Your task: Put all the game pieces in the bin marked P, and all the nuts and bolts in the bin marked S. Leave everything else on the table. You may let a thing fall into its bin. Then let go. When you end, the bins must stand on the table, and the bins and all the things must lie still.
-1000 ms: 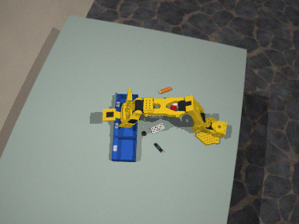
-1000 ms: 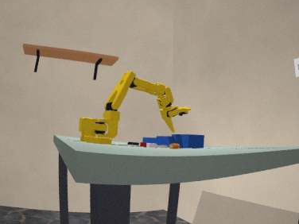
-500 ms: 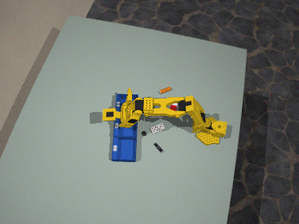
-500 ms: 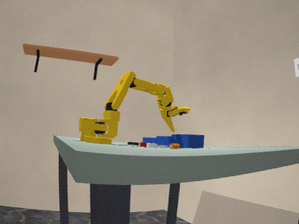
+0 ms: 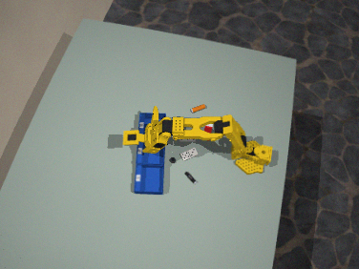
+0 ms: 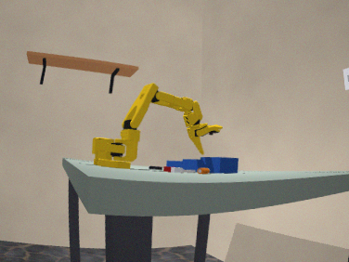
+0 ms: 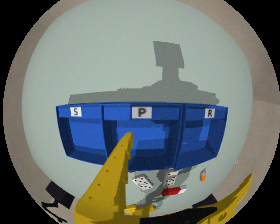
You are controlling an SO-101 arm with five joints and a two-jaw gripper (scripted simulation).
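My gripper (image 5: pixel 150 130) (image 7: pixel 190 154) is open and empty, just above the bins, its left finger over bin P in the wrist view. Bin S (image 5: pixel 150 181) (image 7: pixel 90 111) and bin P (image 7: pixel 165 111) show nothing inside; the finger hides part of P. A white dotted domino (image 5: pixel 189 154) (image 7: pixel 142 181) lies on the table before the bins. A second white dotted piece (image 7: pixel 171 177) lies beside it, under the arm in the top view. A small black round piece (image 5: pixel 173 160) lies near the bins; its kind is unclear. A dark elongated thing (image 5: pixel 191 176) lies farther out.
Bin R (image 7: pixel 195 112) adjoins P. A red and white thing (image 5: pixel 208 129) (image 6: pixel 167 169) (image 7: pixel 171 191) lies under the arm. An orange cylinder (image 5: pixel 198 108) (image 6: pixel 203 170) (image 7: pixel 203 176) lies to the R side, outside the bins.
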